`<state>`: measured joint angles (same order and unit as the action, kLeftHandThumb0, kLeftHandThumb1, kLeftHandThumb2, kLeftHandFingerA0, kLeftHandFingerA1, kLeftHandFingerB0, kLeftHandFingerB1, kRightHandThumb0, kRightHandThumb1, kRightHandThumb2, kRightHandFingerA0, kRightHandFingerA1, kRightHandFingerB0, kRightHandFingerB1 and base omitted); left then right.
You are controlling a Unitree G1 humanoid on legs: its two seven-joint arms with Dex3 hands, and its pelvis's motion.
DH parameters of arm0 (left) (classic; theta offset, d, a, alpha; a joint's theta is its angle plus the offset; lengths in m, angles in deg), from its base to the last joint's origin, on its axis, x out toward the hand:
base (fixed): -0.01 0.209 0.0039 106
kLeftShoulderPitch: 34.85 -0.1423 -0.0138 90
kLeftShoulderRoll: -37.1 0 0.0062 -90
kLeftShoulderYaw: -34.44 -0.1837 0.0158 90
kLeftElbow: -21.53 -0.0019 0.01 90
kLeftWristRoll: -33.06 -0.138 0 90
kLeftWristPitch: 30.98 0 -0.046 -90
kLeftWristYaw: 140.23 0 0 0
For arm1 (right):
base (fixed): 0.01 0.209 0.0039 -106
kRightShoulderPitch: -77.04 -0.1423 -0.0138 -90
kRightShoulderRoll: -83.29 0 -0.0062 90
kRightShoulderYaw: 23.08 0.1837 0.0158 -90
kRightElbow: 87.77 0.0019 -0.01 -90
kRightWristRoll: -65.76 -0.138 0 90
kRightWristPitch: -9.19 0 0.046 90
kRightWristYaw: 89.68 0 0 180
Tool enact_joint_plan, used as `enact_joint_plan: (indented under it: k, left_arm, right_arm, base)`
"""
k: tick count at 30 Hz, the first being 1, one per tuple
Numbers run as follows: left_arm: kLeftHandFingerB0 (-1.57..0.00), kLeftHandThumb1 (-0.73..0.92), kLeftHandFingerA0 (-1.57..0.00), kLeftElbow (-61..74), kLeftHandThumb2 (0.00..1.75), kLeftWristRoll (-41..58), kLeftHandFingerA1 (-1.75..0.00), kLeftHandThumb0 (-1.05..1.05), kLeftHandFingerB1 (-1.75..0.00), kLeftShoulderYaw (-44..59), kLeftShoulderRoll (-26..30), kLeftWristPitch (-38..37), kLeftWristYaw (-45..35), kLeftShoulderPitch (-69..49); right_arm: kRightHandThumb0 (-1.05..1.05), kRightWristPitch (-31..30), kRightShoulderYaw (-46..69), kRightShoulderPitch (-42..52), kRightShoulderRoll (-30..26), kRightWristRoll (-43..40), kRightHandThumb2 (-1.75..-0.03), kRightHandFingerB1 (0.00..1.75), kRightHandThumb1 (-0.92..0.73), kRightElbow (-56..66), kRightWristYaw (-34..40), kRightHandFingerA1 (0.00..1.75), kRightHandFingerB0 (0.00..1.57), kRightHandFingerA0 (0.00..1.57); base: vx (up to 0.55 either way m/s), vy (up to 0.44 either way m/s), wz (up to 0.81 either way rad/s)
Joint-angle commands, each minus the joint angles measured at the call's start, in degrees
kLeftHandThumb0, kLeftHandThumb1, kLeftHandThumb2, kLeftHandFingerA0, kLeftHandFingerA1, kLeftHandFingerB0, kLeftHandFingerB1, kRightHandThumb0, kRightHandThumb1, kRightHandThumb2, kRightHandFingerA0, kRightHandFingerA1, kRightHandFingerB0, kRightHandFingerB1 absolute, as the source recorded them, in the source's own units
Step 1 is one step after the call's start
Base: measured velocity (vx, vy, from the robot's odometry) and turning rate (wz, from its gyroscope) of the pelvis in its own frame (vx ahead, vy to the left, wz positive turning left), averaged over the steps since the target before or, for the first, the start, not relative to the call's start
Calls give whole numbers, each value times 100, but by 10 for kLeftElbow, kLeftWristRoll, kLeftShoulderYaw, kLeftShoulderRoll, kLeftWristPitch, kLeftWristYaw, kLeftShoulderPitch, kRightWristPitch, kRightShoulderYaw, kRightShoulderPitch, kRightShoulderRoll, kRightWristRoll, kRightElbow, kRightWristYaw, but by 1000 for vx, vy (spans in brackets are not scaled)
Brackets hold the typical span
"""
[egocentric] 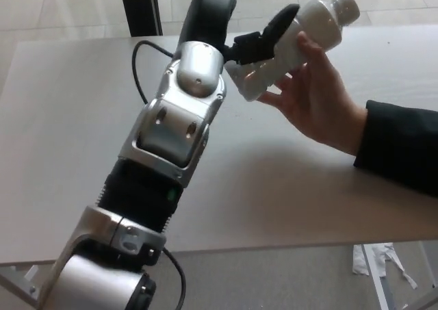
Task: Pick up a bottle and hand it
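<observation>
A white plastic bottle [301, 40] with a white cap is held up above the table, tilted with its cap toward the upper right. My left hand [236, 29] is raised at the top centre, its black fingers [270, 29] spread open, one passing over the bottle. A person's hand [318, 94] in a dark sleeve [400, 149] reaches in from the right and cups the bottle from below, thumb laid across its body. My silver and black left forearm [174, 122] fills the middle of the view. My right hand does not show.
The pale table [61, 139] spans the view, its near edge along the bottom. A black post [140, 9] stands behind the far edge. A black cable [140, 67] loops beside my wrist. Crumpled paper [373, 259] lies on the floor at the lower right.
</observation>
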<state>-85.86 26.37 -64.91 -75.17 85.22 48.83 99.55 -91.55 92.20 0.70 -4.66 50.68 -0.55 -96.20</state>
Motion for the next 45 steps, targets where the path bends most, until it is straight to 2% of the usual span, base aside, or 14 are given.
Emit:
enact_joint_plan:
  k: [1,2,5,6,7,9,16,18,19,25,40,42,44,45]
  left_arm:
    - [0,65,0,461,104,170,-41,-85,-15,221,277,114,-296,-352]
    - [0,59,0,460,104,171,-52,-75,-24,253,289,106,-305,-371]
    - [-4,60,-12,451,99,193,-55,-82,-28,397,325,72,-342,-454]
    - [-4,78,-21,444,63,202,-43,-83,-28,457,336,66,-352,-485]
    - [-6,61,-23,424,97,220,-52,-85,-36,536,331,34,-351,-520]
    - [-13,75,-37,378,63,249,-46,-80,-37,626,334,-14,-353,-563]
    - [-18,79,-41,135,64,324,-57,-78,-45,851,372,-92,-340,-681]
    - [-17,65,-56,40,102,325,-65,-83,-54,859,393,-130,-338,-695]
    - [-15,61,-82,0,99,319,-64,-82,-55,858,402,-150,-331,-702]
    - [-18,74,-44,-148,62,350,-58,-82,-44,853,410,-196,-319,-671]
    - [-45,68,-55,-79,61,187,-59,-74,-39,546,303,-202,-320,-631]
    - [-36,66,-58,-76,61,191,-59,-80,-43,520,299,-198,-347,-642]
    - [-35,70,-62,-65,61,203,-56,-81,-45,512,302,-195,-365,-655]
    - [-34,70,-63,-73,62,212,-53,-80,-43,517,303,-192,-365,-653]
  right_arm:
    - [-73,13,41,21,-11,-24,-93,57,-48,-19,-13,87,28,78]
    - [-66,18,46,20,-14,-28,-59,45,-64,-25,-17,93,31,88]
    - [-71,10,53,19,-22,-30,-60,47,-62,-31,-18,85,31,82]
    - [-65,13,65,15,-20,-51,-93,55,-45,-38,-31,84,24,76]
    - [-69,16,63,18,-22,-40,-60,47,-61,-38,-23,87,29,84]
    - [-71,-6,77,13,-20,-49,-57,48,-57,-38,-6,96,40,90]
    - [-75,-11,88,18,-32,-45,-62,50,-60,-45,-2,145,36,103]
    - [-72,-19,88,19,-32,-43,-93,60,-46,-37,2,136,34,126]
    - [-80,-18,88,20,-33,-42,-93,56,-49,-38,1,125,30,107]
    - [-71,-9,89,16,-37,-36,-59,46,-61,-58,-5,125,32,101]
    - [-70,-8,100,33,-15,-40,-58,49,-60,-46,-12,104,34,87]
    - [-72,-9,106,30,-14,-42,-88,56,-46,-54,-8,115,30,103]
    - [-72,-7,105,35,-16,-37,-59,49,-60,-57,-13,114,33,90]
    - [-73,-12,104,40,-15,-39,-89,56,-46,-50,-16,112,29,96]
  base:
    - [0,0,0]
    - [0,0,0]
    - [0,0,0]
    - [0,0,0]
    - [0,0,0]
    - [0,0,0]
    - [0,0,0]
    - [0,0,0]
    - [0,0,0]
    - [0,0,0]
    - [0,0,0]
    - [0,0,0]
    - [0,0,0]
    - [0,0,0]
